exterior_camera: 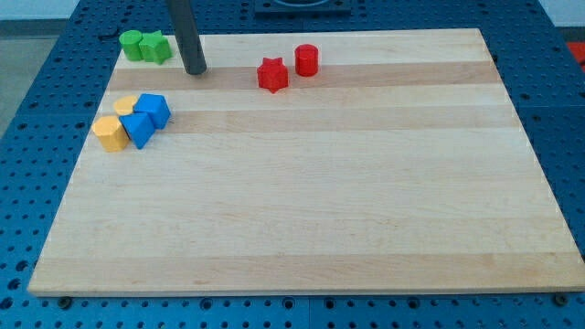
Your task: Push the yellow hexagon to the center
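The yellow hexagon [110, 133] lies near the board's left edge, touching a blue triangular block [140, 127]. A blue cube [154, 109] and a second yellow block [127, 104] sit just above them in the same cluster. My tip [195, 70] rests on the board near the view's top left, above and to the right of that cluster and apart from it. It stands just right of the green blocks.
A green cylinder [132, 43] and a green star [155, 47] sit at the top left corner. A red star [271, 74] and a red cylinder [306, 60] lie at the top middle. The wooden board [311, 192] lies on a blue perforated table.
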Motion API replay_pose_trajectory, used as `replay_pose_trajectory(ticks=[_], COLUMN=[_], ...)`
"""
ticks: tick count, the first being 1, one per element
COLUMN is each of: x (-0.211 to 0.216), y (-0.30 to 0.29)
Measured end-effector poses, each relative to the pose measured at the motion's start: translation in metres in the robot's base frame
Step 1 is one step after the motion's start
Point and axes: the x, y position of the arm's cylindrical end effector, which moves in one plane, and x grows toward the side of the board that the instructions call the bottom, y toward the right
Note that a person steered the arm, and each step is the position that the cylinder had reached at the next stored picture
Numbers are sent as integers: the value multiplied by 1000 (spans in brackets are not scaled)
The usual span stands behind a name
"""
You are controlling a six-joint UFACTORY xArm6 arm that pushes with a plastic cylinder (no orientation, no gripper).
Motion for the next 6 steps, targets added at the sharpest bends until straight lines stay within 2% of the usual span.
replay_pose_trajectory(ticks=[6], x=[21], y=[0])
